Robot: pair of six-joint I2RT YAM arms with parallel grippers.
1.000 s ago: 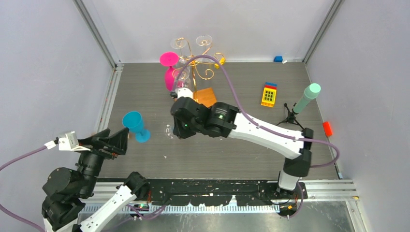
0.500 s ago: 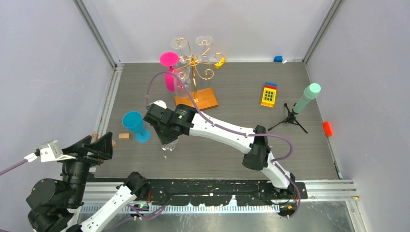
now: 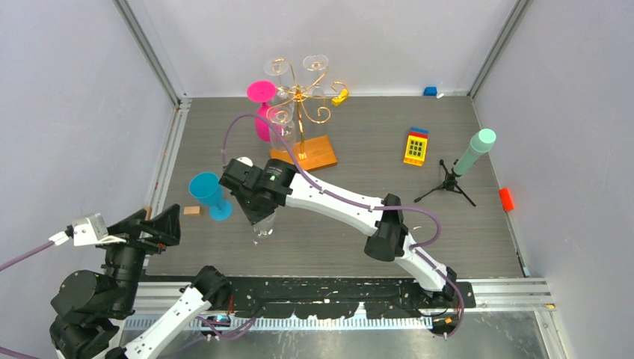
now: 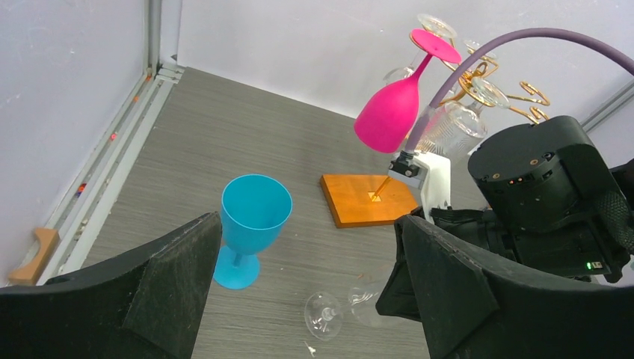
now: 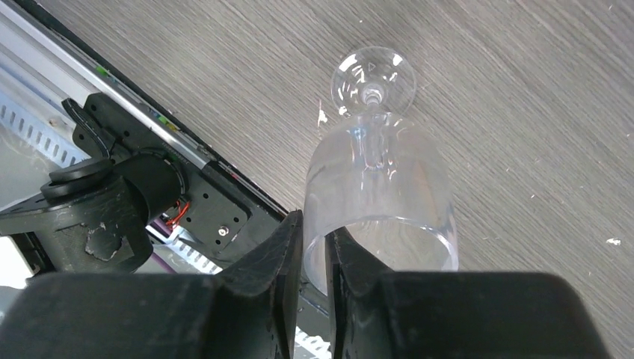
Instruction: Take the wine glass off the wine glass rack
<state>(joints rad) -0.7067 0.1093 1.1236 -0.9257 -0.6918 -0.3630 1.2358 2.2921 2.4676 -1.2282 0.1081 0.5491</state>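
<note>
The gold wire wine glass rack (image 3: 303,97) stands on its orange wooden base (image 4: 370,198) at the back, with a pink glass (image 3: 262,93) and clear glasses (image 3: 315,61) hanging on it. A clear wine glass (image 5: 381,187) is off the rack and tilted, its foot (image 4: 323,314) low over the table in front of the base. My right gripper (image 5: 314,224) straddles its rim, one finger inside and one outside, with a narrow gap showing beside the glass wall. My left gripper (image 4: 308,224) is wide open at the front left, holding nothing.
A blue goblet (image 3: 207,194) stands upright just left of the clear glass. A small wooden block (image 3: 192,211) lies beside it. A black tripod with a green cylinder (image 3: 475,153), a yellow toy block (image 3: 416,147) and a red piece (image 3: 507,199) are at the right.
My right arm lowered the clear glass toward the table in front of the rack. Its jaws have parted slightly on the rim. The left arm shifted a little.
</note>
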